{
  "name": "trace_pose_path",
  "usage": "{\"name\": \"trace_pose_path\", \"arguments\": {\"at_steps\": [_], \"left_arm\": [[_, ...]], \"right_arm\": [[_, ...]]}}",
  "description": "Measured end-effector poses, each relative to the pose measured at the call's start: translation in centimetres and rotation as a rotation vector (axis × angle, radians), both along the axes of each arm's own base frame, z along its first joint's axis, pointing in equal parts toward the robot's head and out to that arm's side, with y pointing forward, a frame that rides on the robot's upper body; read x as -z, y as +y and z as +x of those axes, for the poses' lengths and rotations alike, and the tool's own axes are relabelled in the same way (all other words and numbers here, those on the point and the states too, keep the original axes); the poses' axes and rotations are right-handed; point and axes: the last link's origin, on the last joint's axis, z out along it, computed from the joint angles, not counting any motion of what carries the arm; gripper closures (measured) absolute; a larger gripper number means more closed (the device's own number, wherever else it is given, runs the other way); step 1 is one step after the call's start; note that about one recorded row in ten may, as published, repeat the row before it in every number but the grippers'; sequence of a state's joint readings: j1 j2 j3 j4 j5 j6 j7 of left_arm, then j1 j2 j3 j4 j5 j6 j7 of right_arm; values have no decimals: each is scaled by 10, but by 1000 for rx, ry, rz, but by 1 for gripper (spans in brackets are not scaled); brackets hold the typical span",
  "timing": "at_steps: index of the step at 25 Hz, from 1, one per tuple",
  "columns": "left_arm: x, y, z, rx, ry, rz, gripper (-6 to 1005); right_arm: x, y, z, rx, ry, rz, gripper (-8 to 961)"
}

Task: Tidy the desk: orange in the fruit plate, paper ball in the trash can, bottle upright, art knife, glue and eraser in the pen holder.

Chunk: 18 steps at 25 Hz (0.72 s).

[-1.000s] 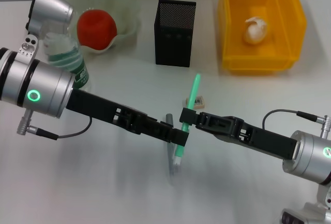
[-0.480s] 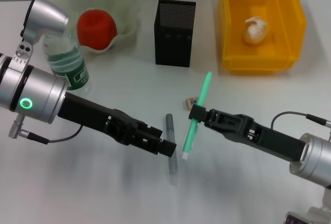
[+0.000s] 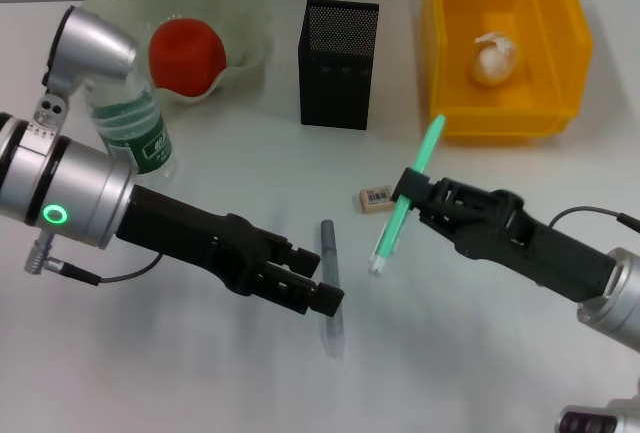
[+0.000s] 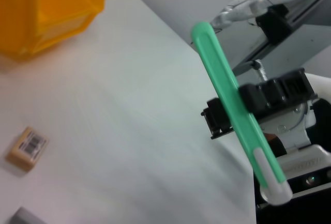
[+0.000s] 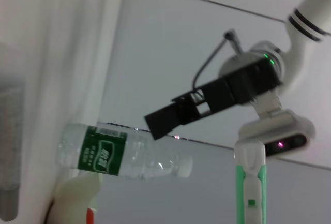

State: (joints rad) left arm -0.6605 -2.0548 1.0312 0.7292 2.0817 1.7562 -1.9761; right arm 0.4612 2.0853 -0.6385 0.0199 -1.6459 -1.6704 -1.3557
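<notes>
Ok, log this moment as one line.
right gripper: holds art knife lifted | left gripper: empty, over grey pen | eraser: on desk

Office-like desk: white tabletop (image 3: 500, 353); mesh pen holder (image 3: 338, 50); yellow trash can (image 3: 505, 48).

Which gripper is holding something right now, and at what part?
The right gripper grips the green art knife around mid-length. The left gripper holds nothing.
</notes>
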Motion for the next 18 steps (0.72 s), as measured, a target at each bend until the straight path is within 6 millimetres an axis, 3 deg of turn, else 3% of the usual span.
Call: {"name": "trace_pose_path", "arguments": {"at_steps": [18], "left_arm": [[5, -5, 1, 230, -177, 160, 208]], "right_arm": [[-12, 17, -11, 291, 379, -354, 774]]}}
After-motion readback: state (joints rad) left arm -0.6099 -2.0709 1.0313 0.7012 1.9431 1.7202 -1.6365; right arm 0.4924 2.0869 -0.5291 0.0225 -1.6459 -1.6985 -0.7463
